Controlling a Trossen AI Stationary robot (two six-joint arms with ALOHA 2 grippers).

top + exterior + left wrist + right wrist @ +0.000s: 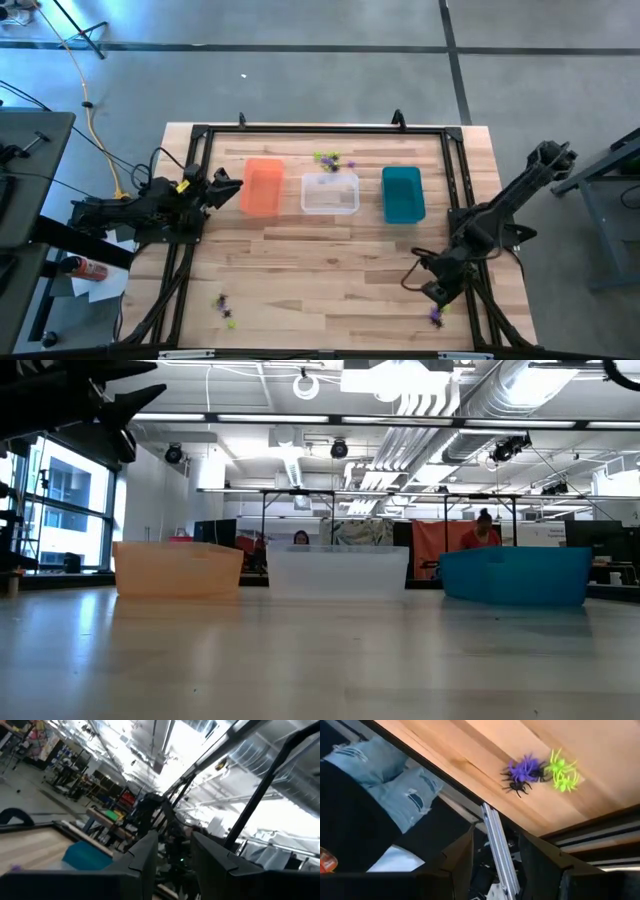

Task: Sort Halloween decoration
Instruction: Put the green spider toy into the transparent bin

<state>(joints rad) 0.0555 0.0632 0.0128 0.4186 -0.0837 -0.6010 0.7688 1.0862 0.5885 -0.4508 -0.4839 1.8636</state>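
The right gripper [437, 293] hangs low near the table's front right corner, its two dark fingers [457, 862] parted with a gap and holding nothing. Just beside it lies a small cluster of plastic spiders [540, 771], purple, black and lime green, on the wooden table [330, 260] close to the edge. The left gripper [228, 188] hovers beside the orange bin [262, 186], fingers also apart and empty. A clear bin [330, 193] and a teal bin [402, 194] stand in the same row. More spiders [328, 159] lie behind the clear bin, and others [225, 309] near the front left.
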